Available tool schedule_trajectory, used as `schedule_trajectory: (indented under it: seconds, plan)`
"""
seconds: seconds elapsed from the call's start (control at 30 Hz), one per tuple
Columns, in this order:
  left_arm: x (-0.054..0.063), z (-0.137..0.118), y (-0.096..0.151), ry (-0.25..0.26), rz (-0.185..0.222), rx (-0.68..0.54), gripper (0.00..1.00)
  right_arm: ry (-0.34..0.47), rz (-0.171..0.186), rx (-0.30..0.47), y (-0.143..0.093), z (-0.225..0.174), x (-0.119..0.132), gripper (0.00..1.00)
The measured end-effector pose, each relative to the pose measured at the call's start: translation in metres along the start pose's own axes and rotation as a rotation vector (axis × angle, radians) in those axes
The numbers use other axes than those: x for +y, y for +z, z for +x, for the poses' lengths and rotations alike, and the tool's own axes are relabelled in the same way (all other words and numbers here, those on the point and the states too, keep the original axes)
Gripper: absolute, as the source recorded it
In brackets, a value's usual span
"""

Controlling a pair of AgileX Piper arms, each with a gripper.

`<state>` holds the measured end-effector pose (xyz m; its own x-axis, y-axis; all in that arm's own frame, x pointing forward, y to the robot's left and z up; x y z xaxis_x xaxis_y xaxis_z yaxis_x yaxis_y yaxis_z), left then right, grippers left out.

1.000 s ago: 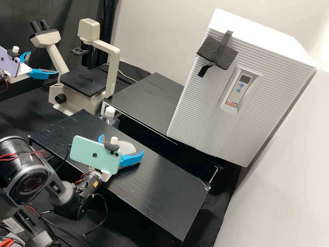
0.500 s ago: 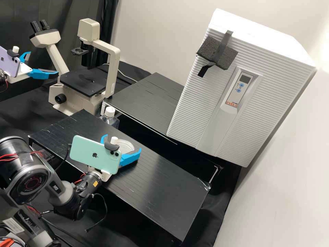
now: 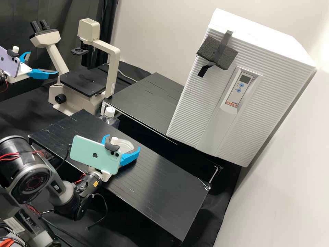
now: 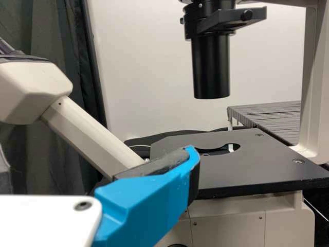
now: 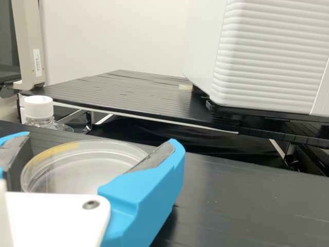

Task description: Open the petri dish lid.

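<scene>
Over the black bench top (image 3: 161, 185), my right gripper (image 3: 123, 142) has one finger on either side of the clear round petri dish (image 3: 129, 146). In the right wrist view, the pads of the right gripper (image 5: 102, 138) meet opposite sides of the petri dish (image 5: 82, 167), which looks level at bench height; the near part of its rim is hidden behind the white mount. My left gripper (image 3: 44, 63) is far off at the left, open, its fingers wide apart and holding nothing. From its wrist, the left gripper (image 4: 95, 154) faces a microscope stage.
A cream microscope (image 3: 111, 58) stands at the back left, close to the left gripper. Beyond the bench top's far edge is a clear bottle with a white cap (image 3: 109, 112). A second black platform (image 3: 147, 99) and a large white ribbed incubator (image 3: 212, 113) stand behind.
The right gripper's two fingers have closed inward around the dish, mostly between the two earlier moments, slightly since. The left arm has kept still.
</scene>
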<state>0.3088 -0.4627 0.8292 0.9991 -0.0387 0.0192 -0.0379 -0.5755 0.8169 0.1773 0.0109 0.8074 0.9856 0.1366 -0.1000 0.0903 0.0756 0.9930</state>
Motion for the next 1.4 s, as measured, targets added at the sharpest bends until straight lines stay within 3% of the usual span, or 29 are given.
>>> schedule_trajectory:
  seconds: [0.17, 0.33, 0.6, 0.83, 0.97, 1.17, 1.33, 1.37, 1.4]
  plan:
    - [0.000, 0.000, 0.000, 0.000, 0.000, 0.000, 1.00, 0.007, 0.001, -0.002, 0.001, -0.001, 0.001, 0.00]
    - [0.000, 0.000, 0.000, 0.000, 0.000, 0.000, 1.00, 0.013, 0.032, 0.003, 0.002, -0.004, 0.006, 0.00]
    - [0.000, 0.000, 0.000, 0.000, 0.000, 0.000, 1.00, 0.135, 0.086, -0.015, 0.003, -0.018, 0.029, 0.00]
    - [0.000, 0.000, 0.000, 0.000, 0.000, 0.000, 1.00, 0.236, 0.112, -0.096, 0.015, -0.023, 0.039, 0.00]
    - [0.000, 0.000, 0.000, 0.000, 0.000, 0.000, 1.00, 0.294, 0.127, -0.209, 0.032, -0.022, 0.041, 0.00]
    - [0.000, 0.000, 0.000, 0.000, 0.000, 0.000, 1.00, 0.316, 0.115, -0.331, 0.049, -0.021, 0.039, 0.00]
    - [0.000, 0.000, 0.000, 0.000, 0.000, 0.000, 1.00, 0.296, 0.071, -0.336, 0.049, -0.019, 0.036, 0.00]
    - [0.000, 0.000, 0.000, 0.000, 0.000, 0.000, 1.00, 0.294, 0.066, -0.335, 0.049, -0.018, 0.035, 1.00]
    - [0.000, 0.000, 0.000, 0.000, 0.000, 0.000, 1.00, 0.296, 0.063, -0.337, 0.048, -0.018, 0.035, 1.00]
